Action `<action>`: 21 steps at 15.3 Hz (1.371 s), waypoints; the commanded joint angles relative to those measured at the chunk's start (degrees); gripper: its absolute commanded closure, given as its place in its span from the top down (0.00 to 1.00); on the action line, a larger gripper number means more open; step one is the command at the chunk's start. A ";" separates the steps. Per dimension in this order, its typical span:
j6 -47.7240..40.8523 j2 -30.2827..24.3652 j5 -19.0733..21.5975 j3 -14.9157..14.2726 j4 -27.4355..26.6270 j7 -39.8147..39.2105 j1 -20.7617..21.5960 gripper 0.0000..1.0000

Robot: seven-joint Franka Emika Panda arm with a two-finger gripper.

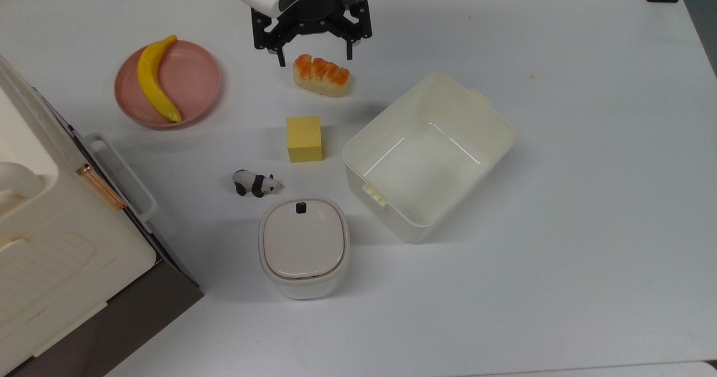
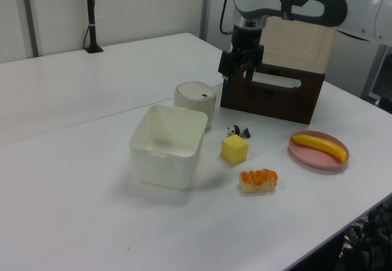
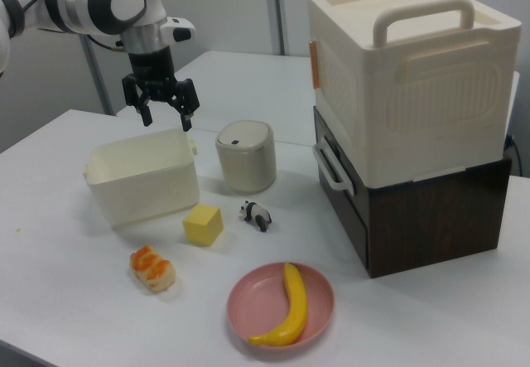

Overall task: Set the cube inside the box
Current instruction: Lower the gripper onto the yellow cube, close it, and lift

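Top view, left to right: tool [image 1: 315, 56] released, raised above toy cube [image 1: 321, 75]. Cube [image 1: 304, 138] on counter [image 1: 588, 170], just beside box [image 1: 498, 120]. Risk: descent striking toy, or box wall blocking finger, causing off-centre grip.

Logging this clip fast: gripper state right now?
Gripper: open, holding nothing, up in the air; cube sits on the table beside the box.

No readable text, labels or numbers.
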 commanded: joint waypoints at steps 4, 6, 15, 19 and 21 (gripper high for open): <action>-0.09 -1.13 -0.42 0.29 -2.62 0.97 -0.37 1.00; -0.01 -1.13 -0.42 0.29 -2.89 0.80 -0.36 1.00; 17.91 1.75 -5.24 -0.50 -18.78 -3.95 -0.54 1.00; 21.61 5.18 -7.10 -1.46 -21.52 -5.70 -0.54 1.00; 23.62 7.73 -8.41 -1.55 -21.34 -5.88 -0.28 1.00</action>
